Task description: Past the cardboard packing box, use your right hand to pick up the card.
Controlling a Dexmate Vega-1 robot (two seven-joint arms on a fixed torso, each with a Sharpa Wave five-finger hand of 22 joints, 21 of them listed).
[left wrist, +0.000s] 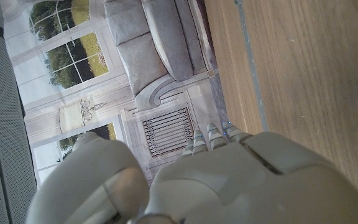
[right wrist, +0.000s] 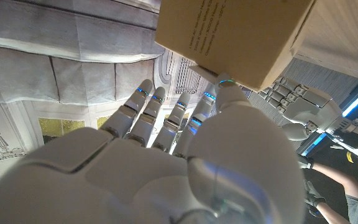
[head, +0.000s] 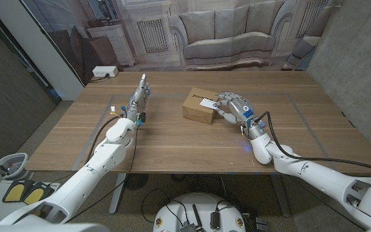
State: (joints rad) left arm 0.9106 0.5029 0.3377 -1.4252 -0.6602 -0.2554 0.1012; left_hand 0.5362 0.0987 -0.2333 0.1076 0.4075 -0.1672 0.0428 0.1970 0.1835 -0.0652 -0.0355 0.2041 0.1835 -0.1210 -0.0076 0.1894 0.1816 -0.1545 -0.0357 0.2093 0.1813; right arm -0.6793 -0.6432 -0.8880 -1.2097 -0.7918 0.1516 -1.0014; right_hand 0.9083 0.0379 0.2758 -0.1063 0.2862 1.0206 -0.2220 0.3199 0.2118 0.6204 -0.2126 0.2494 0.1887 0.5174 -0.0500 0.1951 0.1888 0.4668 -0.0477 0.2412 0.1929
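The left hand [head: 140, 96] stands idle near the table's [head: 172, 154] left side, fingers straight, holding nothing; the box [head: 198, 106] sits mid-table. A white card [head: 206, 102] lies on its top, and the right hand [head: 232, 106] spreads against the box's right side; whether it pinches the card I cannot tell, so I judge the pickup barely begun.

Lab: printed living-room backdrop [head: 224, 32]

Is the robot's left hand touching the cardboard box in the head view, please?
No, the left hand stands apart from the cardboard box, with bare table between them.
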